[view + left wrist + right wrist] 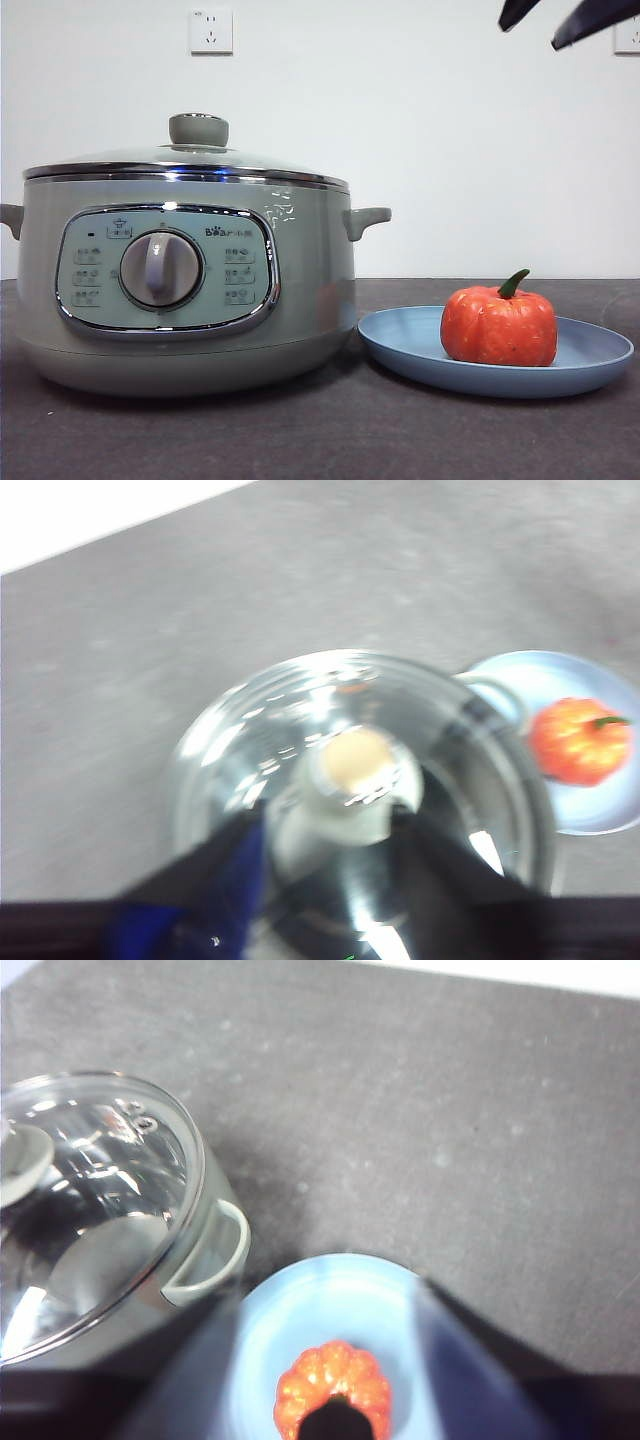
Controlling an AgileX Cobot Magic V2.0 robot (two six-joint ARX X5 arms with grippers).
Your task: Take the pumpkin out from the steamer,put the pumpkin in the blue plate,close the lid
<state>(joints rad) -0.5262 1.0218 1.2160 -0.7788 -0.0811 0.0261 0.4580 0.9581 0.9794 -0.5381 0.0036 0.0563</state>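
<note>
Behind the dark grey table (330, 440) stood a plain white wall with a socket (211, 31) above the steamer (185, 290) and a second socket (628, 36) cut off at the picture's edge. Much was hard to read: the left wrist view was blurred, the steamer's far handle ran out of the front view, and only the right gripper showed there, as black tips in the top corner. Glare on the glass hid whatever lay inside the pot. The lid (190, 160) sat closed on the steamer's chrome rim, its pale-green knob (352, 772) upright in the middle. The left gripper (330, 855) hung above that knob with its jaws spread wide to either side, touching nothing and holding nothing. The right gripper (325, 1360) hung above the blue plate (590, 355), its jaws likewise parted and empty, soft dark shapes flanking the pumpkin (499, 325) from overhead. The pumpkin stood upright on the plate, stem up, and the plate lay just beside the steamer, near its side handle (215, 1255).
</note>
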